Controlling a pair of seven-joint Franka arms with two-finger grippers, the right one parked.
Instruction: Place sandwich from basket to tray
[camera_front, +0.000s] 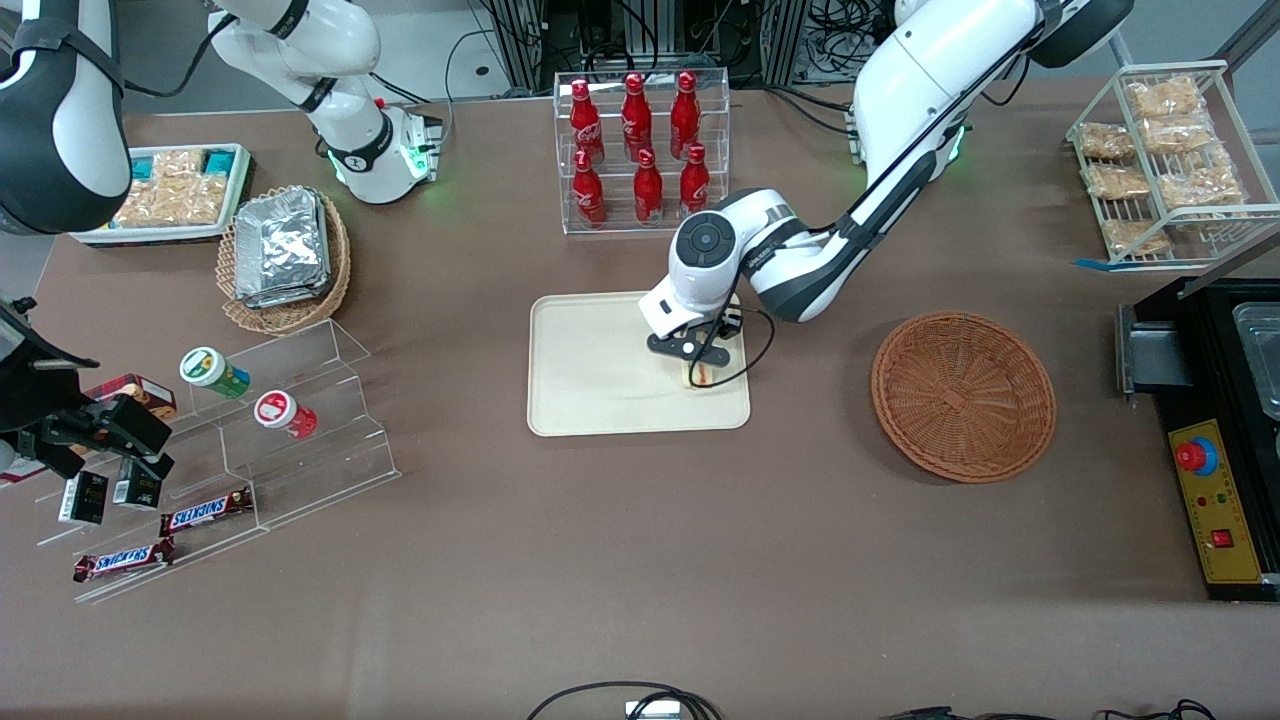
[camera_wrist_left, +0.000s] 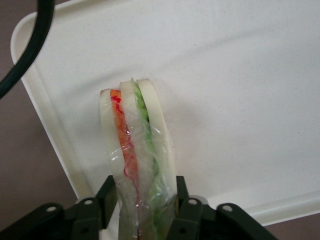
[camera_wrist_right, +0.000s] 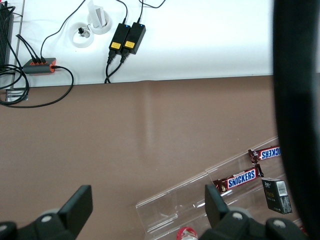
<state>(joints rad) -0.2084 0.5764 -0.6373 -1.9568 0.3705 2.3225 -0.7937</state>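
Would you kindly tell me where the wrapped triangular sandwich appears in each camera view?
Front view: wrapped triangular sandwich on the cream rectangular tray, under the gripper.
Left wrist view: sandwich clamped between the jaws.
Right wrist view: not in it.
Shared landmark: the tray.

The tray (camera_front: 600, 370) is set at the middle of the table (camera_front: 600, 580), with the basket (camera_front: 963, 395) placed beside it toward the working arm's end, the two apart. The gripper (camera_front: 700, 368) is positioned low over the tray's edge nearest the basket, and the sandwich (camera_wrist_left: 137, 150) is clamped between its fingers (camera_wrist_left: 107, 197) — held edge-up just above the tray surface. A bottle rack (camera_front: 640, 150) is located farther from the front camera than the tray. A stepped display stand (camera_front: 250, 440) is found toward the parked arm's end, with a basket of foil packets (camera_front: 283, 255) farther from the camera than it.
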